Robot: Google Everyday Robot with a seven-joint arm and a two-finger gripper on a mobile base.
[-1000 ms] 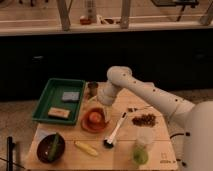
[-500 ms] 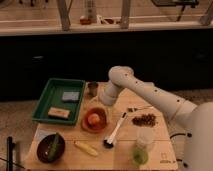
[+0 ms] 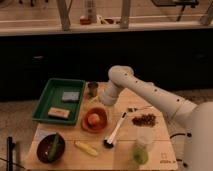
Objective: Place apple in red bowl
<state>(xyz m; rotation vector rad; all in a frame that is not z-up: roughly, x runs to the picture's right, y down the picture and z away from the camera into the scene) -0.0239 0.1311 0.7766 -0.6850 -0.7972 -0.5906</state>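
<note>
The apple [image 3: 94, 119], small and orange-red, lies inside the shallow red bowl [image 3: 86, 126] near the middle of the wooden table. My gripper [image 3: 103, 101] hangs at the end of the white arm, just above and to the right of the bowl's far rim, apart from the apple. The arm reaches in from the right and bends down at its elbow.
A green tray [image 3: 47, 106] at the left holds a blue sponge [image 3: 71, 96] and a tan block [image 3: 59, 112]. A metal cup [image 3: 92, 89] stands behind the bowl. A dark bowl with a green item [image 3: 51, 147], a yellow corn-like item [image 3: 86, 148], a brush [image 3: 115, 132], brown nuts [image 3: 145, 120] and a cup of green liquid [image 3: 141, 150] surround it.
The gripper has stayed near the red bowl's far rim, hardly moving. The apple shows uncovered in the bowl.
</note>
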